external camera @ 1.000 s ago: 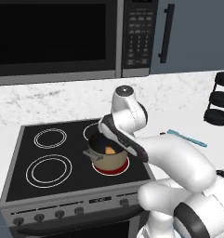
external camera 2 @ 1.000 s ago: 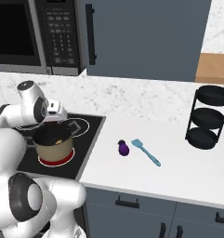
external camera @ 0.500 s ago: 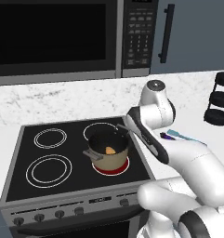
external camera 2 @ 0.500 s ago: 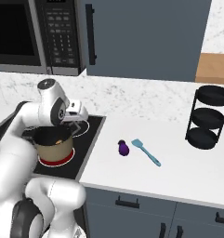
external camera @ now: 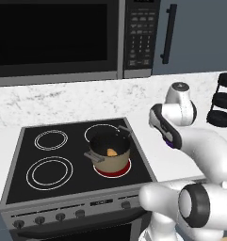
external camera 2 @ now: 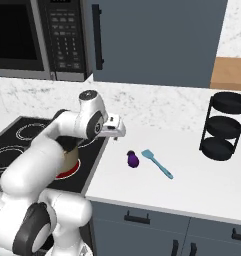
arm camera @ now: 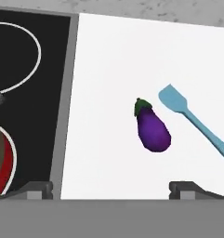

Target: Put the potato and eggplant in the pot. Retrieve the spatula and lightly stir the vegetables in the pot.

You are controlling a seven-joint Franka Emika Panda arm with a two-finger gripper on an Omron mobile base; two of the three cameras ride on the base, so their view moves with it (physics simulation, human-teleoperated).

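Fingers (arm camera: 39,188) of the gripper (arm camera: 115,189) are standing spread as wide as they go, two small dark blunt tips holding nothing, hanging above the smooth white counter (arm camera: 113,69) just past the stove's edge. Between and beyond them the eggplant (arm camera: 152,128) is lying on that counter, a glossy purple oblong with a little green cap, and just beside it, not touching, the spatula (arm camera: 192,118) is resting flat, a thin light-blue strip widening into a squared blade. Back on the flat black glass cooktop (external camera: 63,164) the pot (external camera: 110,154) is sitting on the glowing red front burner, short and round with tan sides, a dark rim and grey side handles. Inside it the potato (external camera: 112,152) is showing as a small orange-tan lump. A black three-tier wire rack (external camera 2: 224,126) is standing well apart at the counter's far end.
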